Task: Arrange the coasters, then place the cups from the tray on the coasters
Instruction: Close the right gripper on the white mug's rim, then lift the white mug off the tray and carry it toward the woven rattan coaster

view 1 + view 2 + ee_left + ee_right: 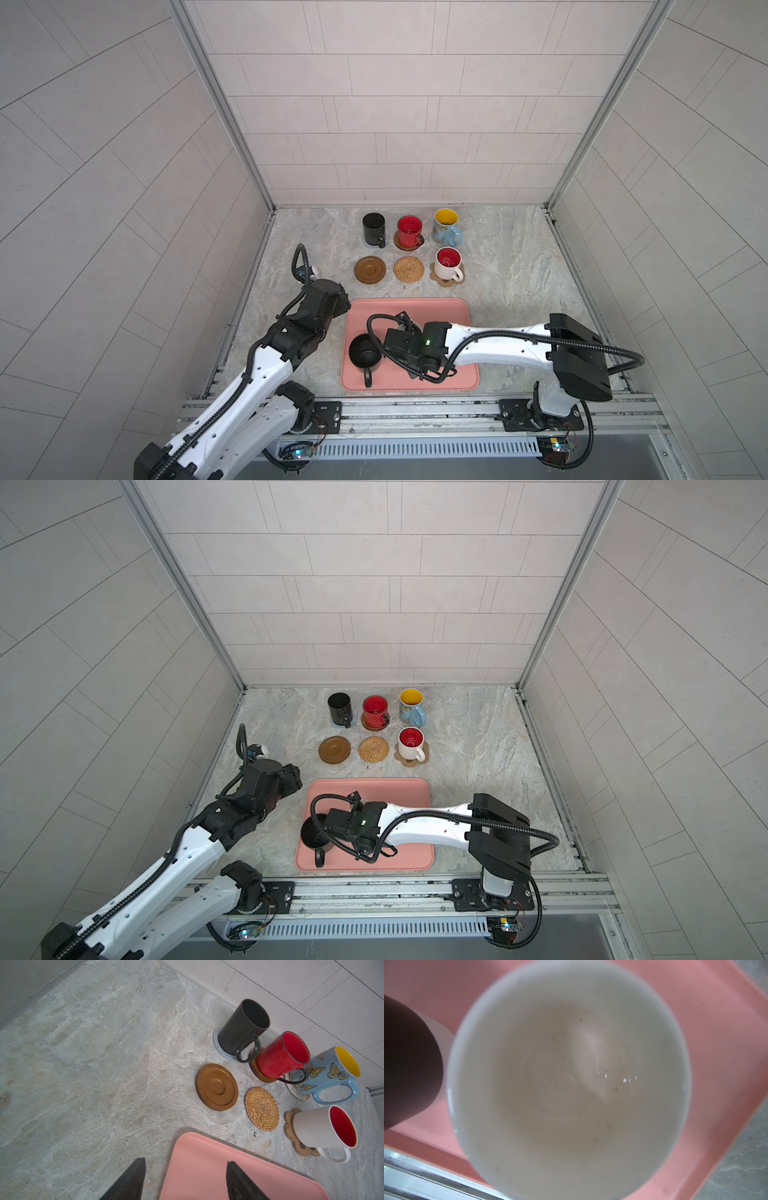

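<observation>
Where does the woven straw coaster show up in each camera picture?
In a top view: straw coaster, bare, between the brown coaster and the white cup with red inside.
In a top view: straw coaster, same spot, just beyond the pink tray.
Left wrist: straw coaster, again between those two.
Right wrist: not in it; a white cup fills the picture.
Shared landmark: the pink tray, in all four.
</observation>
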`<state>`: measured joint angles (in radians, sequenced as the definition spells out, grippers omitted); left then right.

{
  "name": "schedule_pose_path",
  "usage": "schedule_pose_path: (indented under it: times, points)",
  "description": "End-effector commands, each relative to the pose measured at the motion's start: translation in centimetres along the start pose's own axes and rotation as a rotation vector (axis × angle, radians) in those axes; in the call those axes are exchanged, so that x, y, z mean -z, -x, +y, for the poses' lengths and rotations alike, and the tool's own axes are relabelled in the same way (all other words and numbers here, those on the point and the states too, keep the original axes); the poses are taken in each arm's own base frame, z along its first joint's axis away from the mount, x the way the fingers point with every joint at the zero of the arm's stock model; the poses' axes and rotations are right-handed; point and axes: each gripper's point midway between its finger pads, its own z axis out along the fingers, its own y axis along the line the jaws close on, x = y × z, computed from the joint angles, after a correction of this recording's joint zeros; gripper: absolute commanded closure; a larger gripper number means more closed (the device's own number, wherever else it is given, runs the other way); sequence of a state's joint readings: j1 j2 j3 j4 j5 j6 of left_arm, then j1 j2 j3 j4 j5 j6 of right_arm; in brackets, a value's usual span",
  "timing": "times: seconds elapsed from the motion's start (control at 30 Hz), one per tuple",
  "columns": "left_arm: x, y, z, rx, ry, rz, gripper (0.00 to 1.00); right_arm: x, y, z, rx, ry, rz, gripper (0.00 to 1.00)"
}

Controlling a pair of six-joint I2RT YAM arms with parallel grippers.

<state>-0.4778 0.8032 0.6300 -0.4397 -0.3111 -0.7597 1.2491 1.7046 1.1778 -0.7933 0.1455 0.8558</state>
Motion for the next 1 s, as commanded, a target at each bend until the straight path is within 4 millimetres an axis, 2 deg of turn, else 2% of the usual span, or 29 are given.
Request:
schedule_pose_path:
  times: [0.0,0.2,0.6,0.97]
  points:
    - [0.2,0.4,0.5,0.007,0.021,-0.016,0.32,0.9,1.5,-0.2,0.0,-0.001,-0.073,0.89]
    - [0.3,0.4,0.5,0.006,0.019,-0.015,0.32,2.4,3.1,-0.6,0.005,0.002,-0.143,0.89]
    - [0.4,0.6,0.4,0.002,0.019,-0.021,0.32,3.6,5.3,-1.3,-0.01,0.012,-0.195,0.9]
    - [0.5,0.8,0.4,-0.008,0.02,-0.027,0.32,4.6,8.4,-2.6,-0.024,0.02,-0.245,0.91]
